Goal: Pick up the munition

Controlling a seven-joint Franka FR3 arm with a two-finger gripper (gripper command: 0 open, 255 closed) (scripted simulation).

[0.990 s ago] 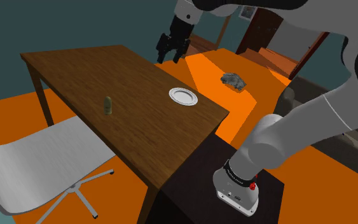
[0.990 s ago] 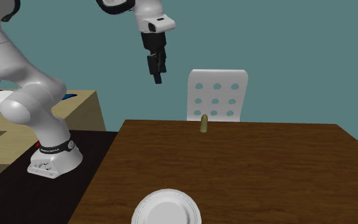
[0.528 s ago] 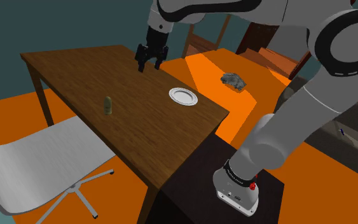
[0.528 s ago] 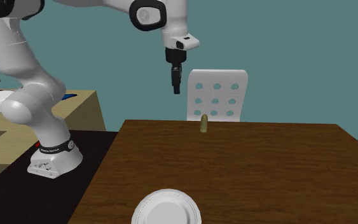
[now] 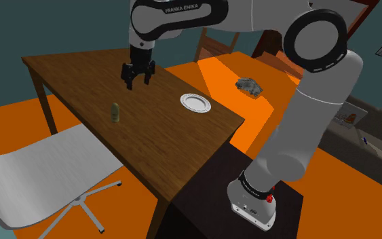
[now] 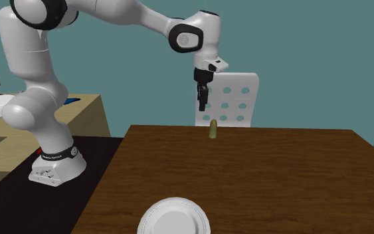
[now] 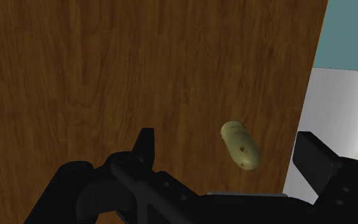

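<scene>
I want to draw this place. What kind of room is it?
Probably a dining room in a house: there is a brown wooden table, a white chair standing beside it, and a small white plate on the table.

A dark wooden table stands on an orange floor. A small white plate with a ribbed rim lies flat on it, near the edge at the shoulder view's right. A white chair on a pale star-shaped base stands just beside the table's opposite side. In the second exterior view, its back shows nine round holes beyond the far edge. A grey, lumpy, rock-like thing lies on the floor beyond the table, well apart from it. A plain teal wall rises behind.
</scene>
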